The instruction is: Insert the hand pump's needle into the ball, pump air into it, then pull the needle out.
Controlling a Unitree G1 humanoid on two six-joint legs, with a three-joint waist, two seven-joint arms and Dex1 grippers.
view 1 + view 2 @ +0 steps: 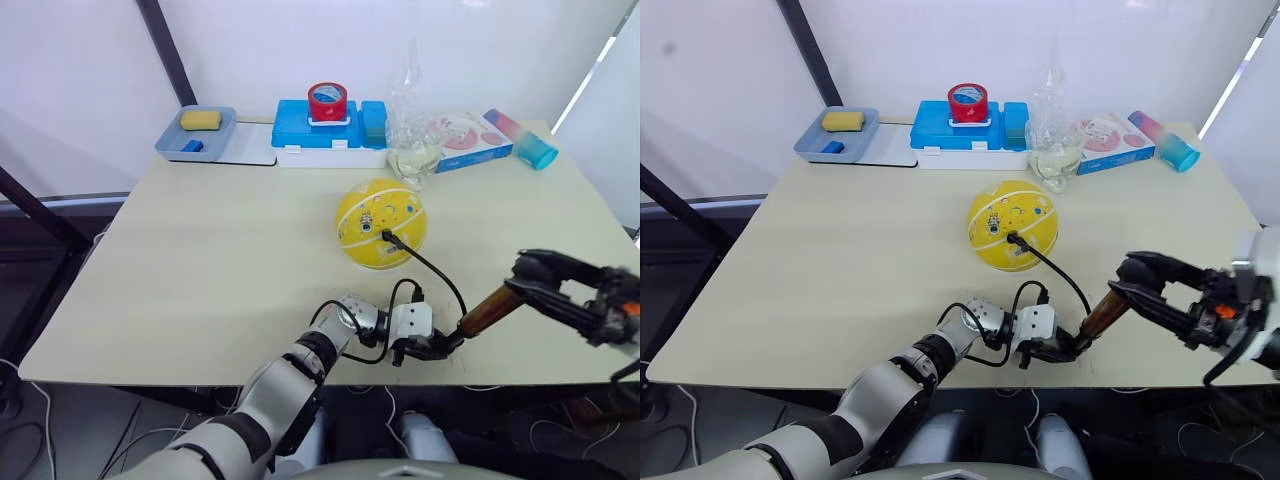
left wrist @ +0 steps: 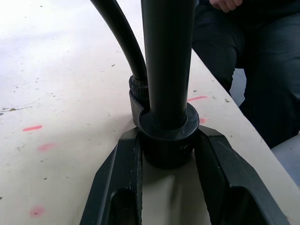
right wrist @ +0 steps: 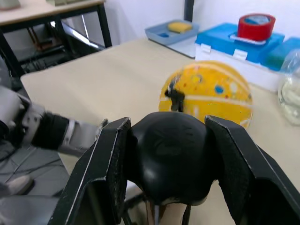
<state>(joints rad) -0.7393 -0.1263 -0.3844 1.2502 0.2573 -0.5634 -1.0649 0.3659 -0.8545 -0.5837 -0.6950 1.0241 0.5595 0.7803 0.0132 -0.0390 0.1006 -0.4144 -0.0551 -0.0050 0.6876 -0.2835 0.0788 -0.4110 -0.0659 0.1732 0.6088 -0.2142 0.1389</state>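
Left fingers [image 1: 430, 348] clamping hand pump [image 1: 487, 312] base, right fingers [image 1: 530, 272] clamped on its handle, hose to ball [image 1: 380, 223], blue box [image 1: 330, 133] behind

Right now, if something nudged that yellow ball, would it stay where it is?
Probably not for long. The ball looks round and sits free on the smooth table, so it would likely roll. The black hose plugged into its side might tug it back a little, though it looks floppy. It is probably light for its size.

Looks like a lab test bay: white curtain walls [image 1: 90, 60], black frame struts [image 1: 165, 45], beige worktable [image 1: 200, 260] with props.
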